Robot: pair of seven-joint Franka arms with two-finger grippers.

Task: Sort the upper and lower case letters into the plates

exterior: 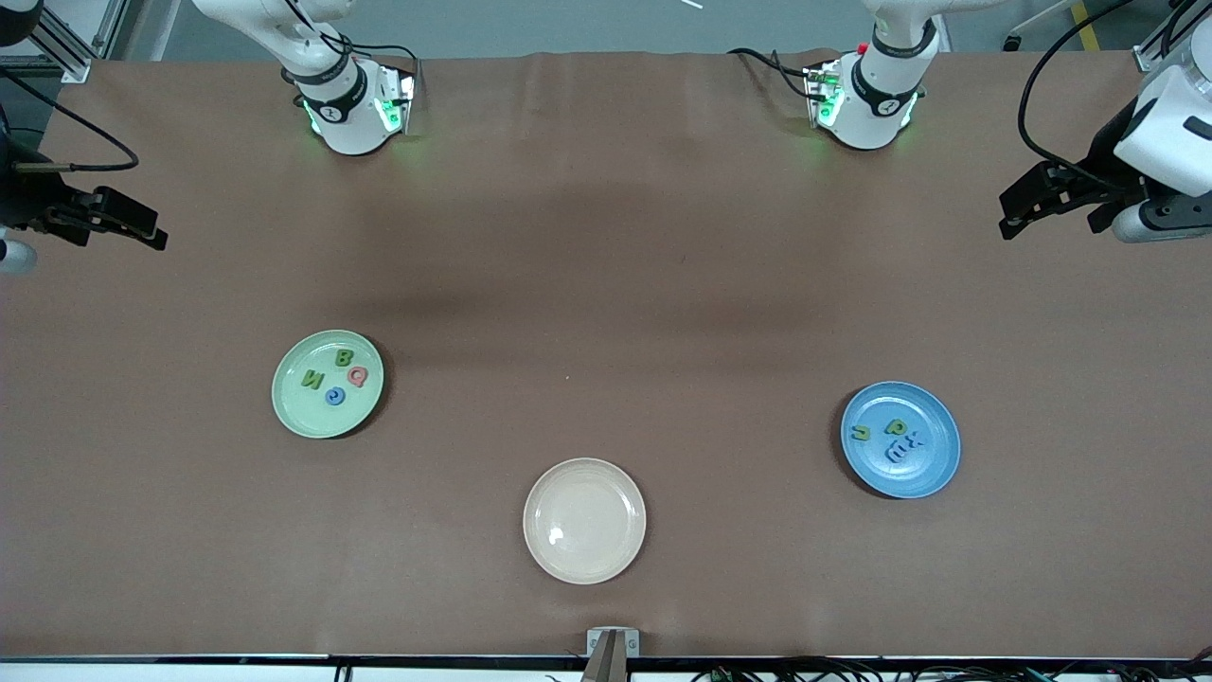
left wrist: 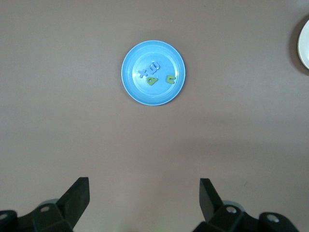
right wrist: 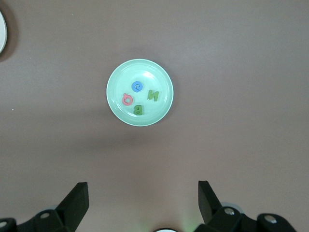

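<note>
Four letters lie in the mint green plate [exterior: 327, 384] toward the right arm's end of the desk [exterior: 606, 237]: green B [exterior: 345, 357], green N [exterior: 311, 379], pink Q [exterior: 357, 376], blue G [exterior: 334, 396]. The blue plate [exterior: 900, 439] toward the left arm's end holds four more, two green [left wrist: 169, 79] and seemingly two blue [left wrist: 147, 70], clearer in the left wrist view. A cream plate [exterior: 584, 520] sits nearest the camera. The left gripper [exterior: 1051, 199] and right gripper [exterior: 109, 220] wait wide open, empty, at the desk's ends.
</note>
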